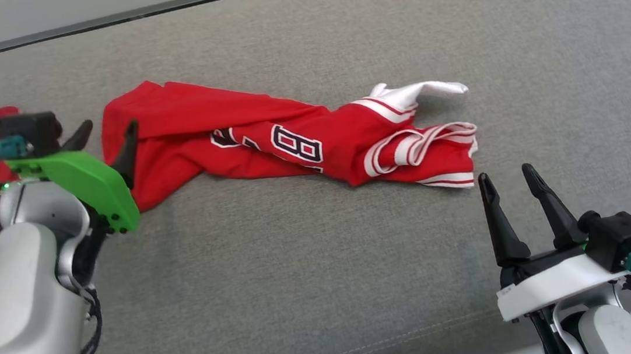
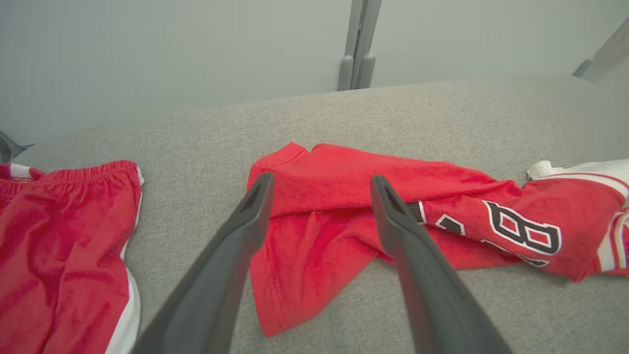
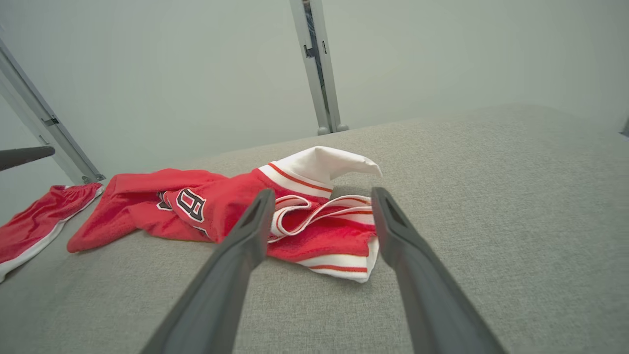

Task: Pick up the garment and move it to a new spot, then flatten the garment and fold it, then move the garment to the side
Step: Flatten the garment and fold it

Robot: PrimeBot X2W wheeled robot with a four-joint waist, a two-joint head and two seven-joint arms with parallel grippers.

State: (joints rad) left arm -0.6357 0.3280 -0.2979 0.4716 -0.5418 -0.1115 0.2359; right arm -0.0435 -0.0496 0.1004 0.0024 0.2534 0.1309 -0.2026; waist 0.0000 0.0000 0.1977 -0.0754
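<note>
Left end effector point(image 1: 111, 129) released, straddling garment point(image 1: 215, 114) edge | right end effector point(image 1: 505, 173) released, near hem | cushion point(image 1: 302, 272) open beyond

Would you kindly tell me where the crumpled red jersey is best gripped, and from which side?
Probably at both ends of the red jersey: left gripper on the plain hem corner from the left, right gripper on the striped trim from the near side. It lies twisted lengthwise, with those edges loose.
</note>
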